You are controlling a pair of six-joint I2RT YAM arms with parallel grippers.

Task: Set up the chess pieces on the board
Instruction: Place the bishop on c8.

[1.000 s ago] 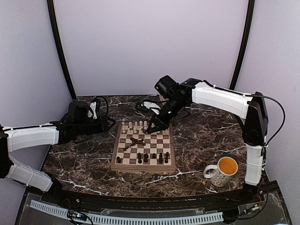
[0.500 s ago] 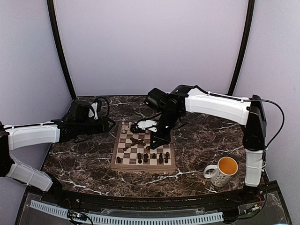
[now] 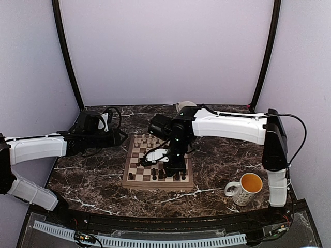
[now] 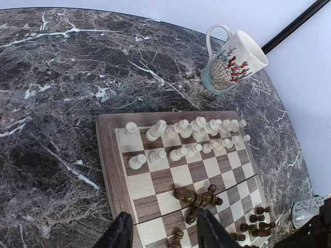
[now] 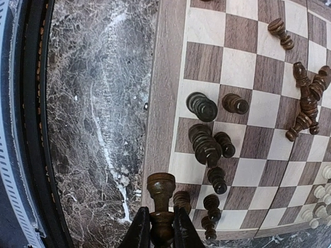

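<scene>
The board [image 3: 155,184] lies mid-table, also seen as the board [image 5: 160,77] and the board [image 4: 106,155]. Cream-white chess pieces [image 4: 181,129] stand in two rows on its far side [image 3: 149,138]. Dark pieces [image 5: 207,144] stand along the near rows, and a heap of dark pieces [image 4: 199,196] lies toppled mid-board [image 5: 307,101]. My right gripper [image 5: 161,222] is shut on a dark piece [image 5: 161,186] and hangs over the board's near edge [image 3: 173,168]. Left of the board, my left gripper [image 4: 164,232] stands open and holds nothing [image 3: 116,137].
A white mug [image 3: 243,188] with an orange inside stands at the near right of the marble table. A second mug [image 4: 232,64] with a coral pattern sits beyond the board's far edge. The curved backdrop wall closes off the far side.
My right arm has swung from the board's far side across to its near rows, carrying the dark piece. The left arm has stayed put.
</scene>
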